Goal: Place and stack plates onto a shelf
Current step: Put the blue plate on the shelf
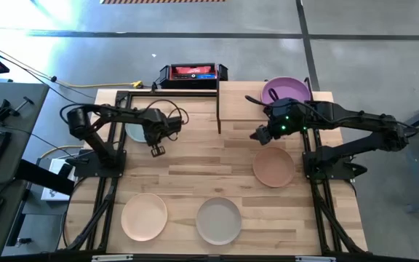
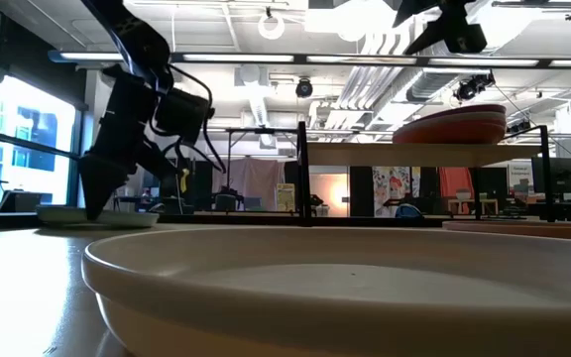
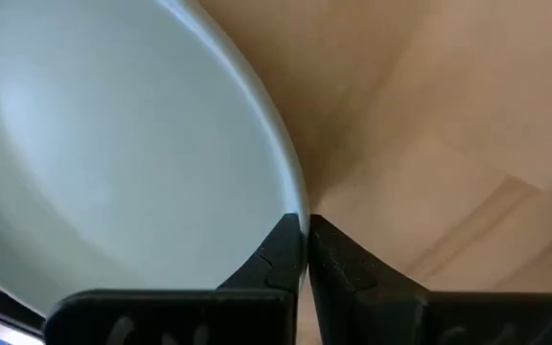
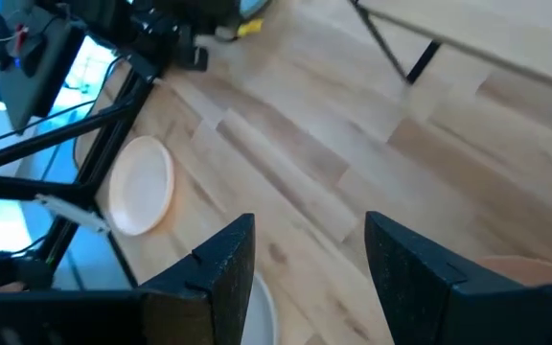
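Where the left gripper (image 3: 305, 251) meets the table, its fingers are pinched tight on the rim of the pale teal plate (image 3: 113, 144) lying on the tabletop (image 1: 209, 164) beside the shelf (image 1: 268, 109). Right gripper (image 1: 260, 136): fingers partly open, empty, above the tan plate (image 1: 273, 167). Purple plate (image 1: 286, 90): on the shelf. Peach plate (image 1: 144, 216), pale grey plate (image 1: 219, 220): near edge.

High view: overhead, straight down, whole table (image 1: 195, 164). Low view: tabletop level, pale grey plate (image 2: 345, 288) filling foreground. Left wrist: close on teal plate (image 3: 113, 144) rim. Right wrist: higher, oblique; shares peach plate (image 4: 142, 184) with high view.
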